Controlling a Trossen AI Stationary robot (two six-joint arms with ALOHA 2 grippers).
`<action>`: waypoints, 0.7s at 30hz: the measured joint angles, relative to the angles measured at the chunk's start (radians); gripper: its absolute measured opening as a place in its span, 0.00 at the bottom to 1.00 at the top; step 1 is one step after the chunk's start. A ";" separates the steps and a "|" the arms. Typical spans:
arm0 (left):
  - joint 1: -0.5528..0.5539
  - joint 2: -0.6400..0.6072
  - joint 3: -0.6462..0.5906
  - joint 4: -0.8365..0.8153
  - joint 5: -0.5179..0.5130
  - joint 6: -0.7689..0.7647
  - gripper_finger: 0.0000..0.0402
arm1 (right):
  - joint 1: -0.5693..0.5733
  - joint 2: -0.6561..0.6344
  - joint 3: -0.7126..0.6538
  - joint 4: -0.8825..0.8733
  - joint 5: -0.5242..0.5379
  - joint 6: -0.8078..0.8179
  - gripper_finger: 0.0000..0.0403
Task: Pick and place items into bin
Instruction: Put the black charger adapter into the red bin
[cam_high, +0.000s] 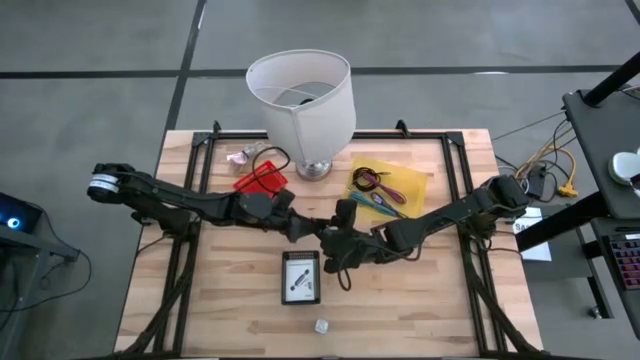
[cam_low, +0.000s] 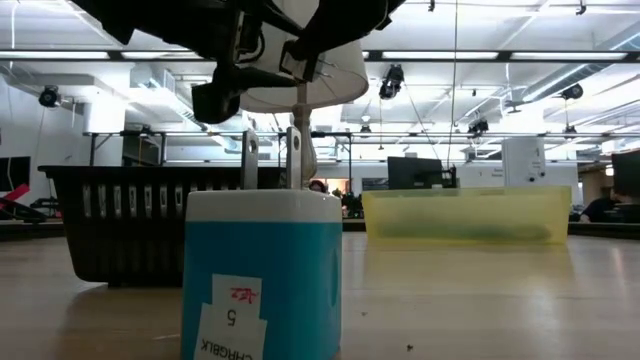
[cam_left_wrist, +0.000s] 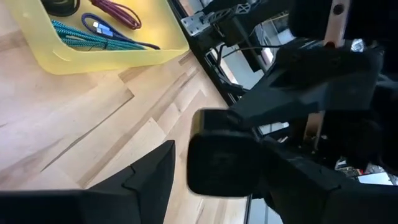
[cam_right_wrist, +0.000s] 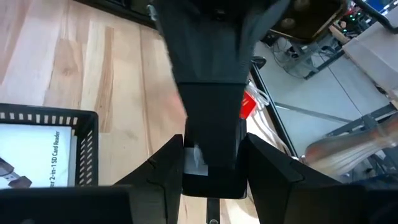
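Observation:
My two grippers meet above the middle of the table. My right gripper (cam_high: 342, 252) (cam_right_wrist: 212, 171) is shut on a black block (cam_right_wrist: 211, 134). My left gripper (cam_high: 310, 222) (cam_left_wrist: 217, 186) is open, its fingers standing on either side of the same black block (cam_left_wrist: 224, 160); a strip of table shows between one finger and the block. A black basket (cam_high: 300, 297) with a white printed card (cam_high: 300, 275) lies near them. A yellow tray (cam_high: 415, 185) holds a black coiled cable (cam_high: 365, 180), purple strips and a teal stick (cam_left_wrist: 81, 34). A small cube (cam_high: 321, 326) rests near the near edge. My right gripper pinches the black block's lower end (cam_right_wrist: 211, 180) between its two fingers, one finger (cam_right_wrist: 171, 171) on each side. The block is lifted clear of the table. The left arm stands right behind the block, so its far end is hidden.
The large white lampshade (cam_high: 300, 105) stands at the far edge. A red item (cam_high: 260, 181) and a pinkish-white piece (cam_high: 243, 156) lie on the far left part. In the low view a blue block with a white label (cam_low: 262, 275) fills the foreground. Bare wood lies at near left and near right.

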 joint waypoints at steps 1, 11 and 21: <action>0.002 0.000 0.000 0.002 0.000 0.001 0.54 | 0.000 0.000 0.000 0.000 -0.003 -0.001 0.31; 0.010 0.001 0.000 0.007 -0.003 0.002 0.33 | -0.002 0.001 0.005 -0.001 -0.041 -0.001 0.31; 0.011 0.002 -0.002 0.005 0.004 0.020 0.33 | -0.009 0.001 0.005 0.000 -0.043 -0.005 0.31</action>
